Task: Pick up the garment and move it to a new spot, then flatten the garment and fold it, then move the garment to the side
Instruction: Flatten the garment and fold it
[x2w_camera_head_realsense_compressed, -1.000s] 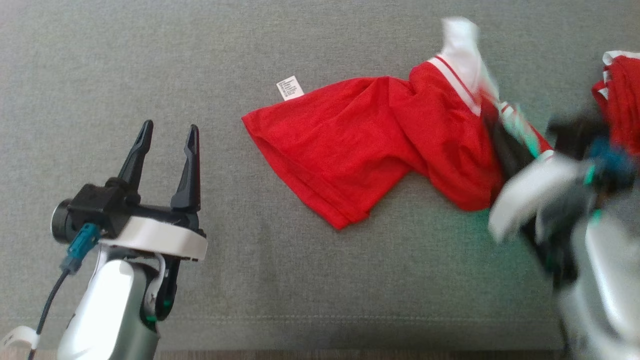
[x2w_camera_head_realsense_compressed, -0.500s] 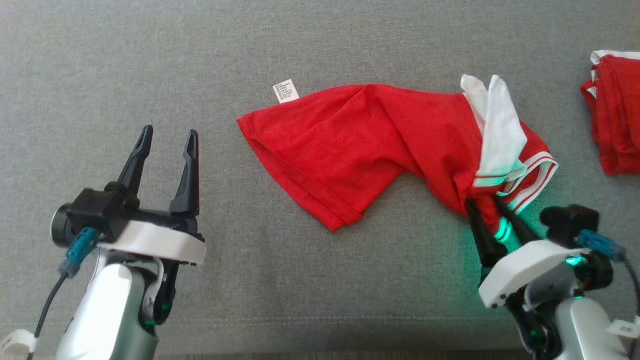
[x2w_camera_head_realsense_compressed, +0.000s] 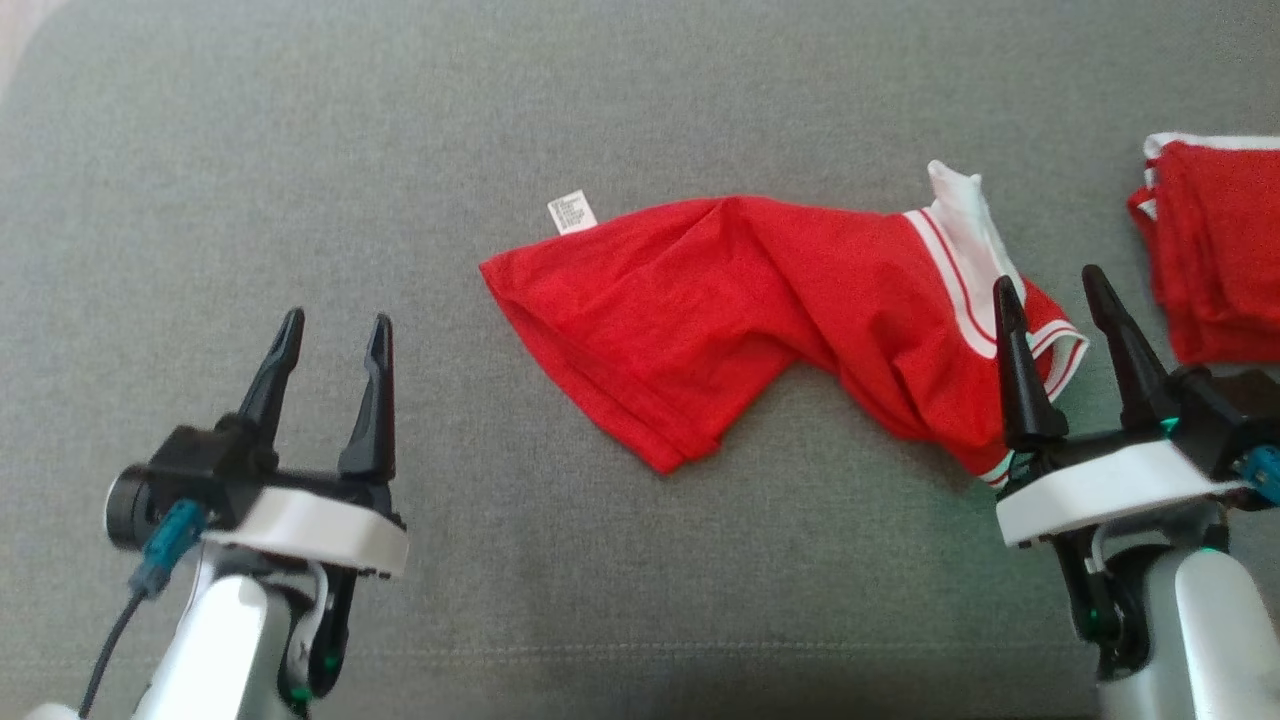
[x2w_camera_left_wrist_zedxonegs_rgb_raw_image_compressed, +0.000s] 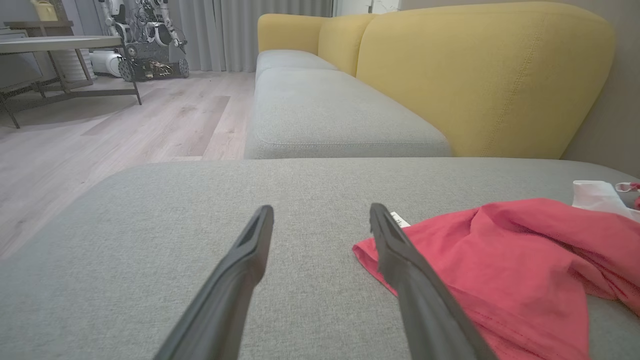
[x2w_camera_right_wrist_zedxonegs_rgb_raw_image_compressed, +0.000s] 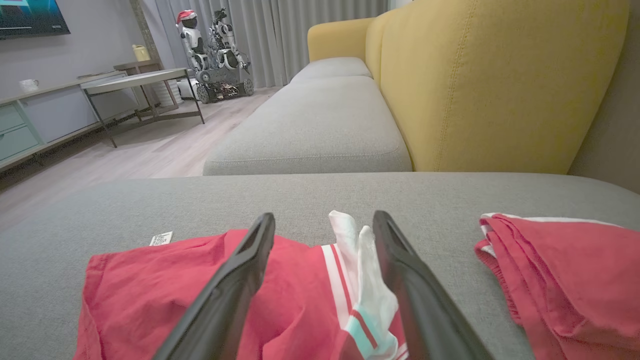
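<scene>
So the red shirt (x2w_camera_head_realsense_compressed: 720, 310) lies crumpled in the middle of the grey cushion (x2w_camera_head_realsense_compressed: 300, 150), white-trimmed end toward the right. The right gripper (x2w_camera_head_realsense_compressed: 1048, 280) sits at that end, fingers spread wide, holding nothing. The left gripper (x2w_camera_head_realsense_compressed: 336, 318) is spread too, well off to the left, empty. Another red pile (x2w_camera_head_realsense_compressed: 1215, 250) lies far right, apart from the shirt.

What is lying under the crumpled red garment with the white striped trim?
The crumpled red garment lies on the grey fabric sofa cushion. Its white care label pokes out at one edge. Anything beneath its folds is covered.
</scene>
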